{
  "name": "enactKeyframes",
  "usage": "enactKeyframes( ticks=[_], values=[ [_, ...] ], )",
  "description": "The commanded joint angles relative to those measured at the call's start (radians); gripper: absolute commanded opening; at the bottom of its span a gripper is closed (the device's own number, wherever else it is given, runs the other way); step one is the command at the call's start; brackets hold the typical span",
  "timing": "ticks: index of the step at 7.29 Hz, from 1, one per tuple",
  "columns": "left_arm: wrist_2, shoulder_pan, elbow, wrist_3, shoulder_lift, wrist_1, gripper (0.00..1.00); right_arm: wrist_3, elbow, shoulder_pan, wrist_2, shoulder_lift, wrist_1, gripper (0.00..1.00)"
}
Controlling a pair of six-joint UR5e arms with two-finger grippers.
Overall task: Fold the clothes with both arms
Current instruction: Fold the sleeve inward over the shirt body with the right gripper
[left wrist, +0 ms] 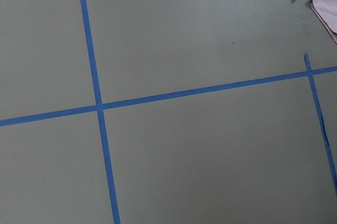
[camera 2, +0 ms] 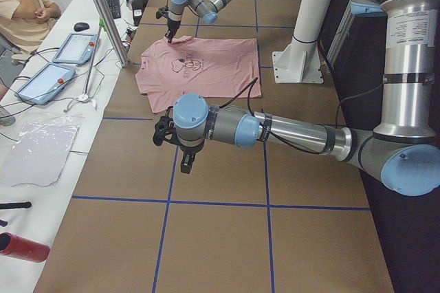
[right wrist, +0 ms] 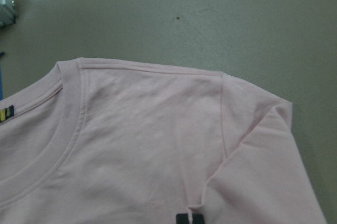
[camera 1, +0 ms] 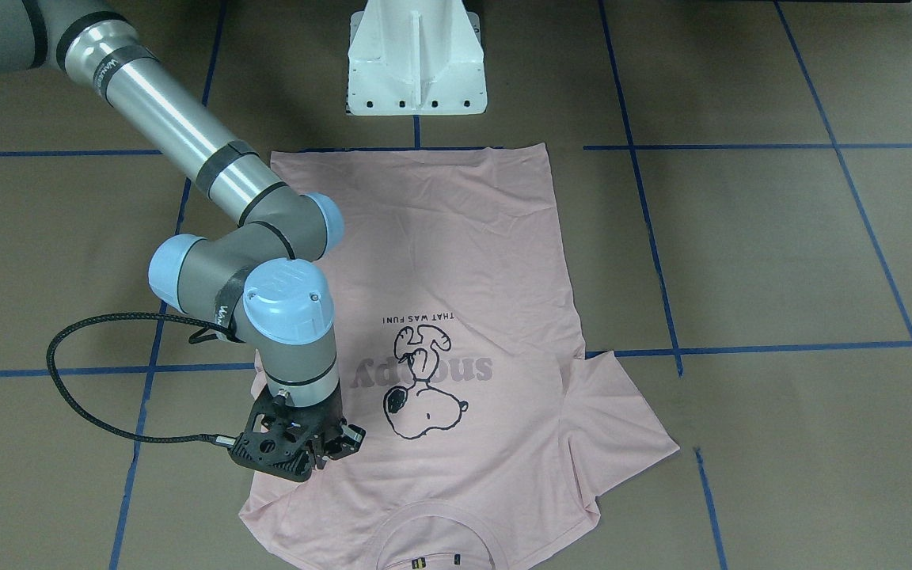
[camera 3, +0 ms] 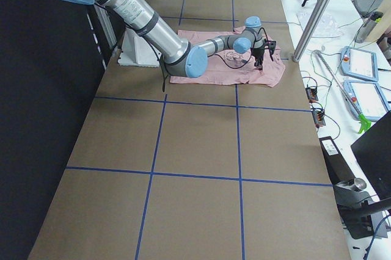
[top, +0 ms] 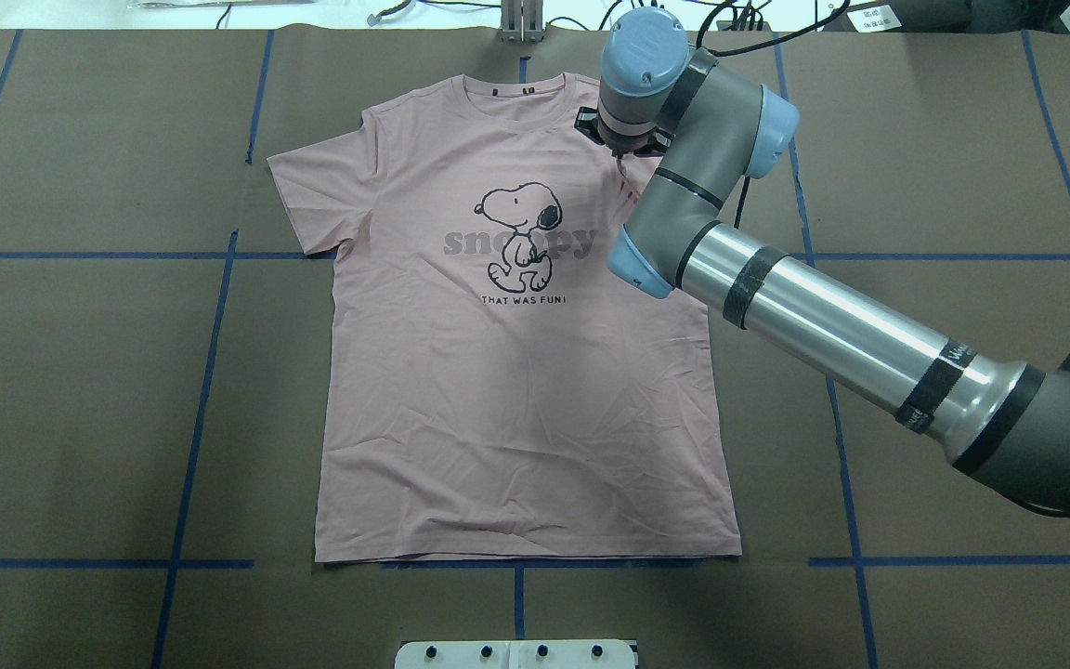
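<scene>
A brown table [top: 80,418] gridded with blue tape lines [top: 80,255]. Beyond the right gripper [camera 2: 169,34], past the table's edge, a white bench [camera 2: 79,124] carries two tablets [camera 2: 42,81] and a keyboard [camera 2: 112,2].

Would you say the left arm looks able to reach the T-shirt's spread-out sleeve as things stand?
Probably yes: the left gripper hangs over bare table short of the T-shirt, nothing lies between it and that sleeve, and the right gripper is at the other shoulder.

- T-shirt [top: 516,418], chest: grey lettering [top: 461,243] reads "snoopy", partly overprinted by the cartoon dog [top: 521,232].
- Black caption [top: 526,299] beneath the dog: "THAT WAS FUN!"
- Right arm [top: 851,339], black band: white print, illegible.
</scene>
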Motion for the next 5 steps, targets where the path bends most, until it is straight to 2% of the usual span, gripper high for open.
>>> enactKeyframes(
  ticks=[1,2,3,4,5],
  values=[
    [0.000,0.002,0.009,0.000,-0.004,-0.067,1.00,-0.002,-0.010,-0.028,-0.056,0.006,0.023,1.00],
    [0.000,0.008,0.015,-0.015,-0.019,-0.072,1.00,-0.008,0.001,-0.027,-0.056,0.006,0.022,1.00],
    [0.003,0.059,0.042,-0.114,-0.092,-0.100,1.00,-0.012,0.051,-0.027,-0.052,-0.006,0.020,1.00],
    [0.012,0.172,0.071,-0.261,-0.153,-0.183,0.98,-0.020,0.181,-0.023,-0.023,-0.070,0.002,1.00],
    [0.029,0.274,0.108,-0.353,-0.233,-0.260,0.95,-0.019,0.379,-0.020,0.021,-0.193,-0.038,1.00]
  ],
)
